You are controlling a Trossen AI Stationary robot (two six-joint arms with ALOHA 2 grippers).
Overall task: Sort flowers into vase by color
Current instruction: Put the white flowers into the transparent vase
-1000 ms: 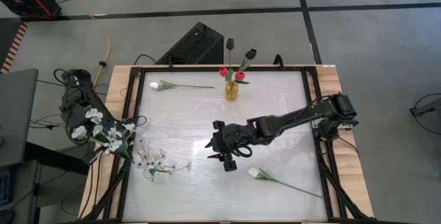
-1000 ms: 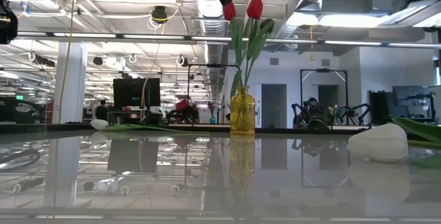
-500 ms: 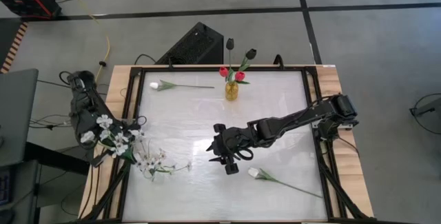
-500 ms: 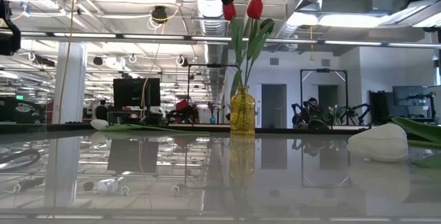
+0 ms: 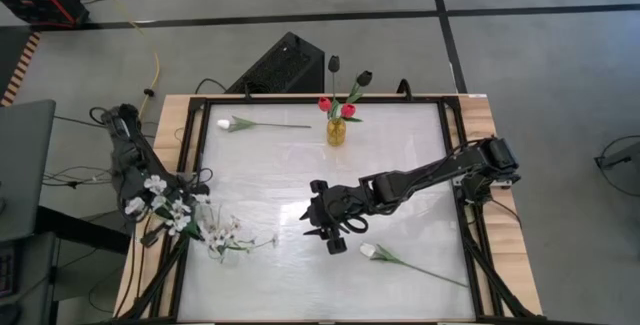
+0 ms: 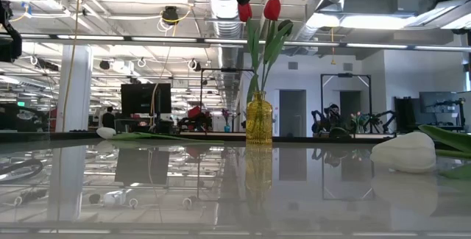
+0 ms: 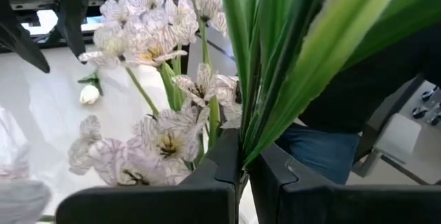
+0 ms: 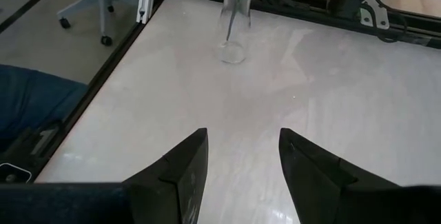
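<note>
The yellow vase stands at the table's far middle with two red tulips in it. Black tulip buds show above them. My left gripper is over the table's left edge, shut on a spray of small white blossoms. A second spray stands in a clear glass vase on the table just beside it. One white tulip lies at the far left and another at the near right. My right gripper hangs open above the table's middle, holding nothing. My left gripper pinches the spray's green stems and long leaves between its two fingers, low on the bunch. The blossoms and leaves stick out beyond the fingertips. The spray is carried off the table, above its left rail.
A black frame and wooden borders run along the table's sides. In the right wrist view the clear glass vase with green at its top stands ahead on the table. A black box sits on the floor beyond the far edge.
My left gripper has sunk with the spray and drifted a little toward the near edge, closer to the spray standing in the clear glass vase. It has stayed shut on the stems. My right gripper has kept still.
</note>
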